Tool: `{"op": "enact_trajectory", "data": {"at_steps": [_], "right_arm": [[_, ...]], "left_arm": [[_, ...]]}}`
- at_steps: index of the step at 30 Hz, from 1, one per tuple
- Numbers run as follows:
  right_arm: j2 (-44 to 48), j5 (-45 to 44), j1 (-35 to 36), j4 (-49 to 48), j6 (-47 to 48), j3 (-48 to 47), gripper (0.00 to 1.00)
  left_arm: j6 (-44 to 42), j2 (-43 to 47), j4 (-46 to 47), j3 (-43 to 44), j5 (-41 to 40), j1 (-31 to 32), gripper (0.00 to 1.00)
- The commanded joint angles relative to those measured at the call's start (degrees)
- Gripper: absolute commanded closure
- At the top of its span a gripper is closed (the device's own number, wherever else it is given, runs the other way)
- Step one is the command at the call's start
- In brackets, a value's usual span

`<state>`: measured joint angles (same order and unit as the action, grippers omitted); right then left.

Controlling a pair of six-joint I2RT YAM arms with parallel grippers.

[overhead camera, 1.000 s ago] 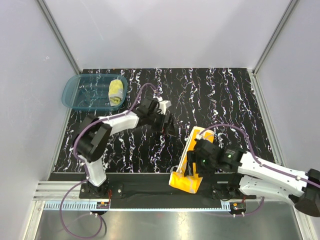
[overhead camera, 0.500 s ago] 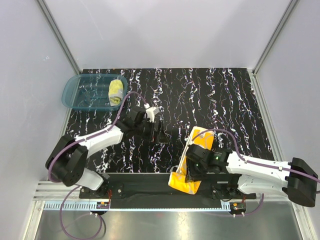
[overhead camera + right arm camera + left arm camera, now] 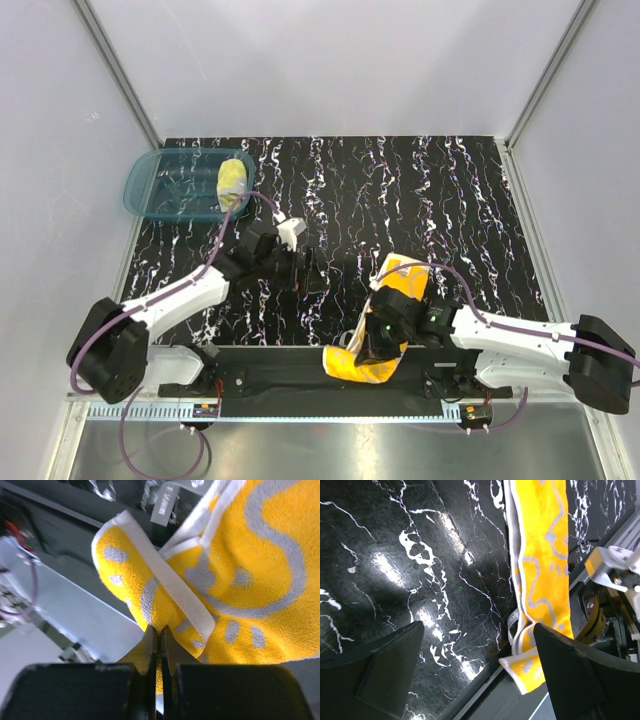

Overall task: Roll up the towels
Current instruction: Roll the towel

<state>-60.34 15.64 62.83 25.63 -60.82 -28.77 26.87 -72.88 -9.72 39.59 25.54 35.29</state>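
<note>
Reckoning progress first: abt half done, I'd say. The yellow towel (image 3: 232,184) sits rolled up inside the teal basin (image 3: 135,190) at the far-left corner of the table (image 3: 450,190), while the orange towel (image 3: 402,283) is not rolled yet, so that one's the job left. Right gripper (image 3: 160,630): jaws pressed tight together w/ a fold of the orange towel's near end pinched between them, right by the white hem; no gap shows btw the fingers in the wrist view. Around the pinch the cloth bunches & curls, patterned side out, and that near end hangs past the table's front edge, over the black rail (image 3: 280,362). From there the rest of the towel runs away from the robot as a long narrow strip, mostly lying on the table, grey-beige side peeking along one edge. Looks like either the first turn of a roll or just a lift of the end; can't tell which. Left gripper (image 3: 477,645): jaws wide apart, nothing btw them, touching nothing. It hovers over bare table just left of the strip, near it but apart. Basin w/ the yellow roll is well apart from both grippers.
</note>
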Motion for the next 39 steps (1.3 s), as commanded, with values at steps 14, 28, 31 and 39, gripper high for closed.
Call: {"op": "enact_trajectory", "data": {"at_steps": [14, 28, 31, 39], "right_arm": [[6.9, 2.5, -25.1, -20.8, -13.5, -1.6, 1.0], [13.1, -0.4, -14.1, -27.1, -34.3, 9.8, 1.0], [11.9, -4.0, -9.8, -37.5, -40.9, 18.1, 1.0], [-9.4, -8.5, -4.2, -59.9, -44.6, 17.2, 1.0]], "left_arm": [[-0.6, 7.8, -3.8, 1.9, -5.9, 0.0, 0.01], [15.2, 22.0, -9.6, -4.0, -6.1, 0.1, 0.01], [16.1, 24.6, -9.7, -7.6, -8.4, 0.4, 0.01], [20.8, 28.4, -11.9, -11.9, -9.5, 2.6, 0.01]]}}
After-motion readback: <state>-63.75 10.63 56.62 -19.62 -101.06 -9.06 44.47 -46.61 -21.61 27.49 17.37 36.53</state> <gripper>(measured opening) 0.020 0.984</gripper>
